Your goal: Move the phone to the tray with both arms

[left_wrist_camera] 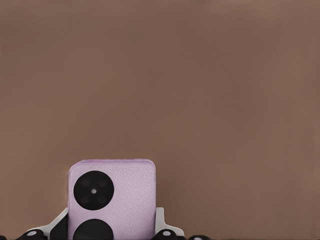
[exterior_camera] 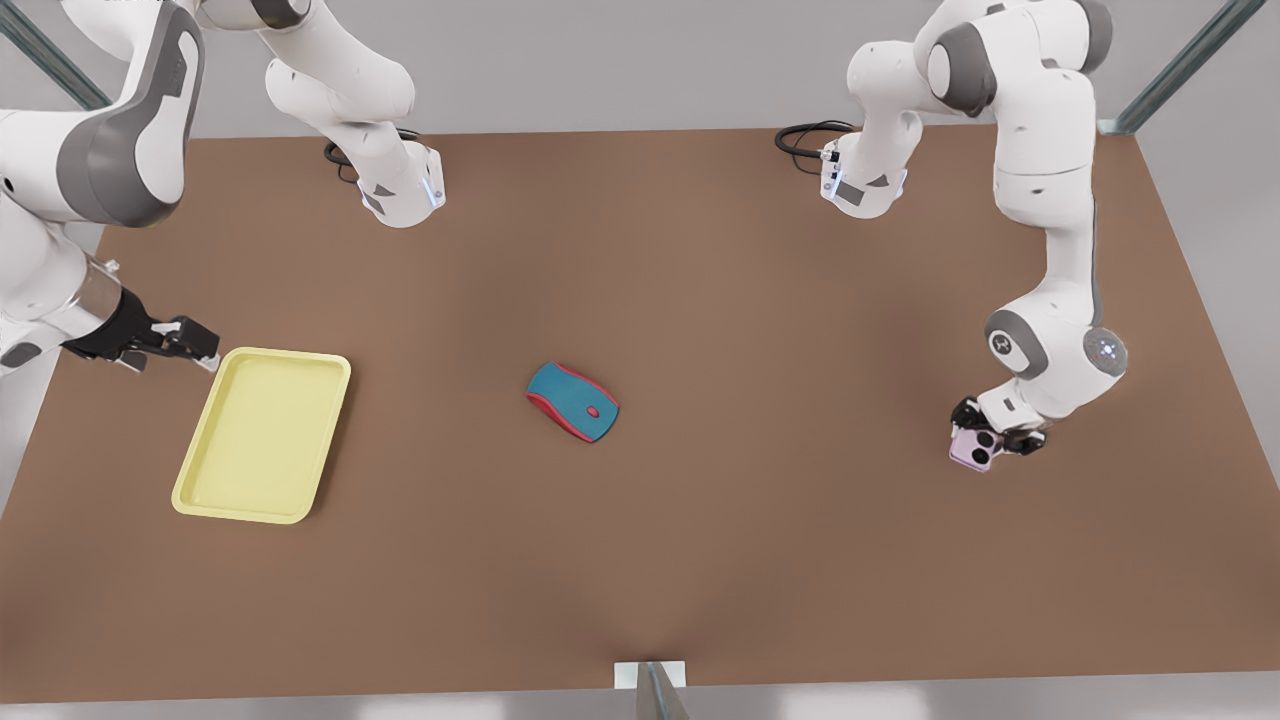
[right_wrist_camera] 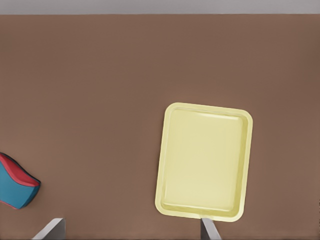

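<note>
At the front view's right, the left gripper (exterior_camera: 992,436) clasps the phone (exterior_camera: 972,450) just over the table (exterior_camera: 760,560). The right gripper (exterior_camera: 170,340), fingers spread, hangs beside the tray (exterior_camera: 200,480) at the front view's left. A mouse (exterior_camera: 572,401) lies between, well apart from both.

Pale yellow tray (exterior_camera: 262,436), lilac phone (exterior_camera: 972,450) with black lenses, teal-and-red mouse (exterior_camera: 572,401), brown table (exterior_camera: 700,300)
</note>
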Tool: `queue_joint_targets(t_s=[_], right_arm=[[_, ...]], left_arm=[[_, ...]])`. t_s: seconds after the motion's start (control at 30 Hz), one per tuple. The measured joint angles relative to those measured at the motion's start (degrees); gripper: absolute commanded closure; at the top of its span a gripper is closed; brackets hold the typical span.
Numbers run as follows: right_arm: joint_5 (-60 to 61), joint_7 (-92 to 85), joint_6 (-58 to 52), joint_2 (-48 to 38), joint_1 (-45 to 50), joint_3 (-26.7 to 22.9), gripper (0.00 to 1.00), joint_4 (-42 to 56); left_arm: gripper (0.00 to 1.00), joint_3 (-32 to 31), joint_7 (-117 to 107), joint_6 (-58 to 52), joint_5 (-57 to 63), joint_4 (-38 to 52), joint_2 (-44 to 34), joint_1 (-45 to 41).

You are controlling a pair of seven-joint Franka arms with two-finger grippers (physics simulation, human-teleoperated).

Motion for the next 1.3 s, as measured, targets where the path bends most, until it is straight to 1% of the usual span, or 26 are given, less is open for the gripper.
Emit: queue_joint_targets(t_s=[0.1,0.17,0.23,0.3,0.37,0.43,0.57,0.67,0.93,1.3], right_arm=[[-0.2,0.0,-0.7,0.4,0.6,0.1,0.00,-0.1],[-0.4,0.0,-1.1,0.5,0.7,0.2,0.00,-0.3],[-0.3,0.0,-1.3,0.7,0.6,0.2,0.00,-0.5],[-0.2,0.0,-1.2,0.9,0.6,0.2,0.00,-1.2],[-0.2,-0.1,-0.9,0.9,0.7,0.3,0.00,-2.4],[-0.2,-0.1,-0.6,0.8,0.8,0.4,0.00,-3.1],[-0.2,-0.1,0.6,0.6,0.8,0.4,0.00,-4.6],[-0.2,-0.1,1.2,0.9,0.9,0.4,0.00,-4.7],[-0.1,-0.1,2.1,1.4,0.9,0.5,0.00,-5.0],[0.0,-0.1,2.7,1.7,1.0,0.5,0.00,-5.0]], left_arm=[[0.18,4.4,-4.4,-1.9,0.1,1.1,-0.8,-11.8],[0.18,6.1,-8.9,-4.5,2.3,4.7,-0.8,-18.6],[0.18,6.3,-14.9,-9.5,5.3,13.2,1.4,-24.7],[0.18,5.8,-22.0,-14.5,7.0,23.0,7.2,-30.8],[0.18,3.6,-29.5,-19.4,8.0,32.7,12.8,-32.8],[0.18,1.4,-37.2,-23.1,8.4,39.9,17.4,-33.3],[0.18,-1.5,-52.6,-27.5,8.6,50.1,25.0,-33.4],[0.18,-2.5,-63.4,-29.0,8.7,57.1,30.1,-33.5],[0.18,-2.7,-85.7,-27.8,10.0,60.8,35.1,-35.8],[0.17,-2.8,-99.7,-25.5,12.5,60.5,36.0,-38.0]])
